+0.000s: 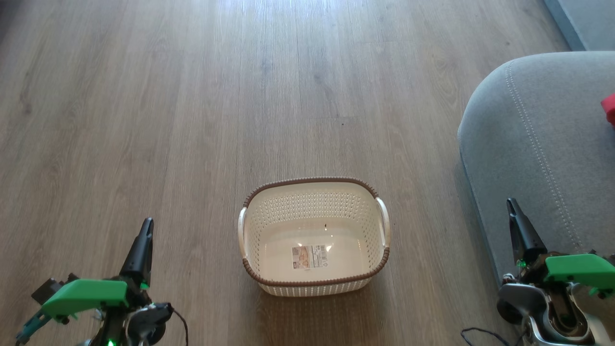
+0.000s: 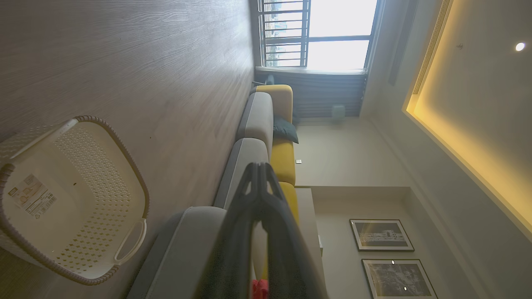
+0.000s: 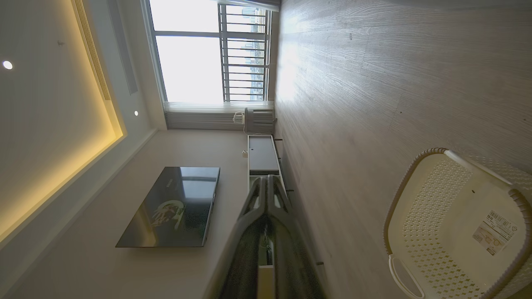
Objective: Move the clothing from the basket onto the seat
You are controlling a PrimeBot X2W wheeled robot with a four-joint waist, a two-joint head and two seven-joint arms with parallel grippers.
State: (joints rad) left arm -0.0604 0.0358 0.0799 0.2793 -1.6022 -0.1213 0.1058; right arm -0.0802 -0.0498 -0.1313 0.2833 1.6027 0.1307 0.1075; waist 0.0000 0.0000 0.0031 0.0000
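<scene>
The cream perforated basket (image 1: 313, 236) with its brown braided rim stands on the wood floor, holding nothing but its label sticker (image 1: 310, 257); the wrist views show the basket (image 2: 62, 199) and basket (image 3: 461, 226) too. The grey seat (image 1: 538, 144) fills the right side. A corner of the red clothing (image 1: 609, 108) lies on it at the frame's right edge, and a red scrap of clothing (image 2: 259, 289) peeks between the left fingers. My left gripper (image 1: 146, 223) hangs shut at the lower left, well left of the basket. My right gripper (image 1: 511, 204) is shut at the lower right, over the seat's front edge.
Wood floor (image 1: 192, 96) stretches ahead and to the left. A long grey and yellow sofa (image 2: 266, 137) runs toward a window. A wall television (image 3: 174, 205) and low cabinet (image 3: 262, 155) stand across the room.
</scene>
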